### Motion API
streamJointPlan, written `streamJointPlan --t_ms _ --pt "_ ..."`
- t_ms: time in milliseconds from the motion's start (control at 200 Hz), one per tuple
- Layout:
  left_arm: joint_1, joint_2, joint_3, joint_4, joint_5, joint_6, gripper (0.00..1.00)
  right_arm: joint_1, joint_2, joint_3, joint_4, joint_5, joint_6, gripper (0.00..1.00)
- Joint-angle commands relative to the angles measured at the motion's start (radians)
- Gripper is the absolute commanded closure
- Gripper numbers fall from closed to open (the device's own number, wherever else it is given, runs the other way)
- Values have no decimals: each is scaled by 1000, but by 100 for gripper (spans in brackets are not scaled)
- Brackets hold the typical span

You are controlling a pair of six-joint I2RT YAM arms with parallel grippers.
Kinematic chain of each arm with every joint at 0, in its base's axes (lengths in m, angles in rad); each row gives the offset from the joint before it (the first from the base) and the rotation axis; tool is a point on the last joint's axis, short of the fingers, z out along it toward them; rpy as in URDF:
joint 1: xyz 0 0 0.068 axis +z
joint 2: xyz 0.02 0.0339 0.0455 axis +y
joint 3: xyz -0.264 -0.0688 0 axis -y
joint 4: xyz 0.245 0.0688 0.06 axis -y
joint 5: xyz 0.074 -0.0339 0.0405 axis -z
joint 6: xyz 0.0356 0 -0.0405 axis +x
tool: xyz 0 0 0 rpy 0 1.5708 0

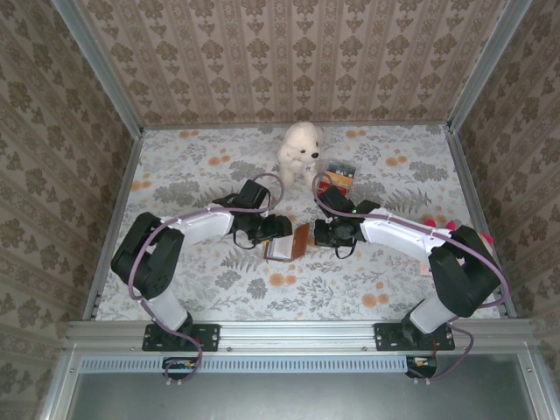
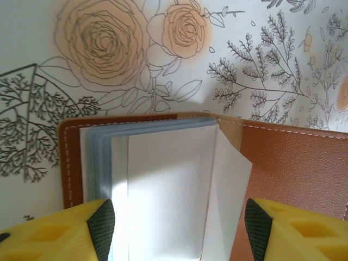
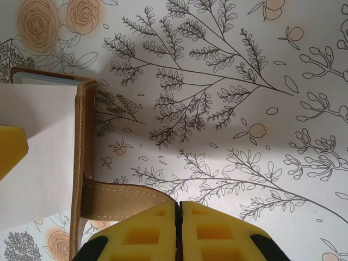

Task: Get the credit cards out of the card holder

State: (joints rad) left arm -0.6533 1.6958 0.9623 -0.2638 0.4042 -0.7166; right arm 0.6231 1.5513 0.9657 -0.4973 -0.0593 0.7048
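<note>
One small brown leather bifold card holder (image 1: 302,239), lined light blue, lies open mid-tabletop (image 1: 394,280), with at least two pale flat cards (image 2: 168,190) in its pockets. The left gripper (image 2: 179,225) stands open astride the cards. The right gripper (image 3: 178,217) pinches the holder's tan flap. One white plush toy (image 1: 300,149) and one striped clear box (image 1: 339,175) sit farther back.

Open brown card holder (image 1: 290,245) on the floral table (image 1: 394,271), between left tool (image 1: 283,229) and right tool (image 1: 318,233).
</note>
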Motion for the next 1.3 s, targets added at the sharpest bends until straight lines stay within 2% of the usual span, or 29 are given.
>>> streamJointPlan --t_ms 0,195,340,690,1295 --pt "-14 18 34 -33 -5 -18 31 -5 6 -23 15 -14 -19 92" --pt "-30 22 51 -56 -21 -12 19 -6 3 -33 22 -16 -22 92" --pt "-35 -2 56 -80 -41 -1 15 -8 0 -42 22 -12 -24 92" --pt "-35 -58 46 -112 -93 23 13 -18 8 -46 18 -2 -21 92" --pt "-37 1 49 -79 -36 13 13 -22 17 -57 41 -16 -28 92"
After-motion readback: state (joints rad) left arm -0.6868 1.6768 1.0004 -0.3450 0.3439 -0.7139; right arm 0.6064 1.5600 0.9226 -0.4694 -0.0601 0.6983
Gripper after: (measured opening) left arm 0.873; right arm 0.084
